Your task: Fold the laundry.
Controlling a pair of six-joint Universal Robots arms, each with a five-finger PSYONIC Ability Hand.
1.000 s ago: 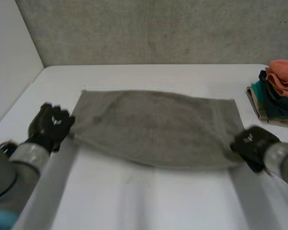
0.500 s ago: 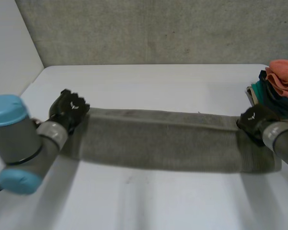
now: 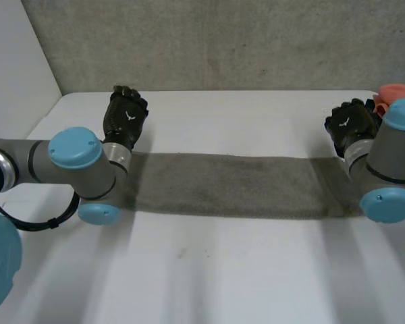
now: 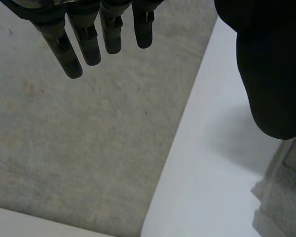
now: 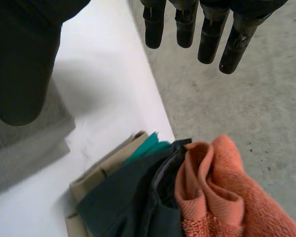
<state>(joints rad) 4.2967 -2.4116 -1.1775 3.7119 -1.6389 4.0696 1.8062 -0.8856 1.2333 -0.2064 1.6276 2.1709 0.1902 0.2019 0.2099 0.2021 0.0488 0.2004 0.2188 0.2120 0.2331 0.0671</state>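
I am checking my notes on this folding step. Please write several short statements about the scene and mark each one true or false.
1. The grey towel lies on the white table as a long narrow strip. True.
2. The left hand grips a corner of the towel. False: its fingers are straight and hold nothing.
3. The right hand is open. True.
4. An orange cloth tops the pile of clothes near the right hand. True.
5. The pile sits on the grey towel. False: it sits apart from it, on the table.
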